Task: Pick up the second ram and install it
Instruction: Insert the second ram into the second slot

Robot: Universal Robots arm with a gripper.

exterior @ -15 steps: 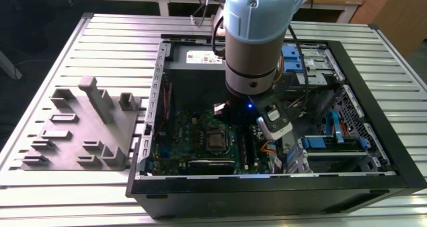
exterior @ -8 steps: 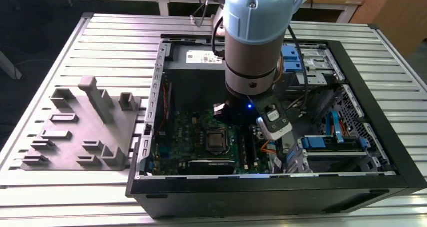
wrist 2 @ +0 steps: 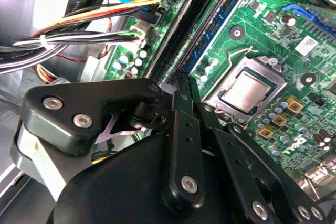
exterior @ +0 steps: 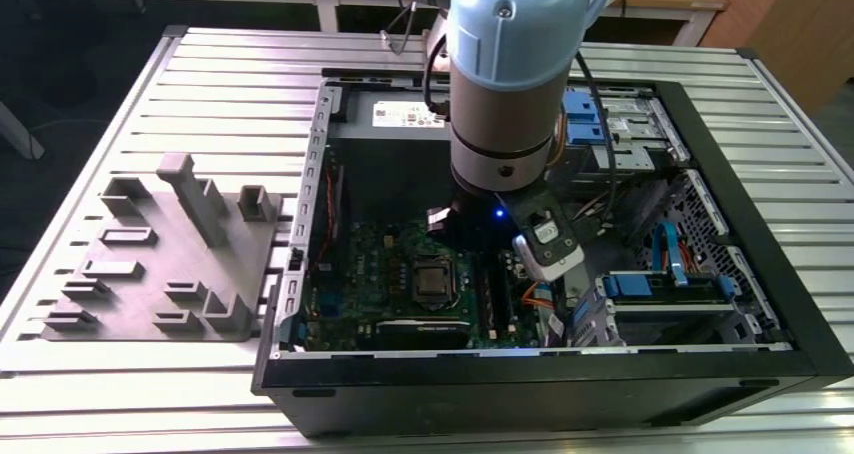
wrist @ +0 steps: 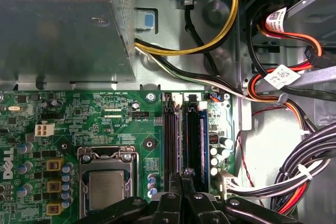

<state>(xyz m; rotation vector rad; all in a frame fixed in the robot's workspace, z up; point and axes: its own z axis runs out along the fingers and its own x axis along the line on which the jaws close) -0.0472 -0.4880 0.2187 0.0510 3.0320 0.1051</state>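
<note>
Tool: your tool (wrist: 182, 174) is down inside the case, over the memory slots. Its fingers are drawn together, empty, just above the near end of the ram, as you can see in both wrist views (wrist 2: 181, 77).
Ram: the ram (wrist: 183, 140) stands on edge along one of the black slots, running away from the fingertips. In the second wrist view it shows as a thin bluish strip (wrist 2: 214, 27) beside a black slot. You cannot tell how deep it sits in the slot.
Table: a ribbed metal table (exterior: 240, 64) carries everything you see.
Tray: on the exterior view's left, your grey tray (exterior: 147, 264) lies flat on the table, just beside the case, with its upright blocks standing.
Case: the open black case (exterior: 534, 384) lies on its side in the middle of the table.
Board: the green board (exterior: 360, 274) lies in the case floor, towards the exterior view's left.
Socket: the square metal socket (exterior: 434, 282) sits on the board, near the slots; the first wrist view (wrist: 107, 182) shows it well apart from the ram.
Arm: your arm (exterior: 514, 74) comes straight down into the case, above the slots.
Cables: bundled wires (wrist: 294, 177) run beside the board's edge on the far side of the slots from the socket.
Drive cage: a cage with blue clips (exterior: 667, 284) fills the case corner on the exterior view's right.
</note>
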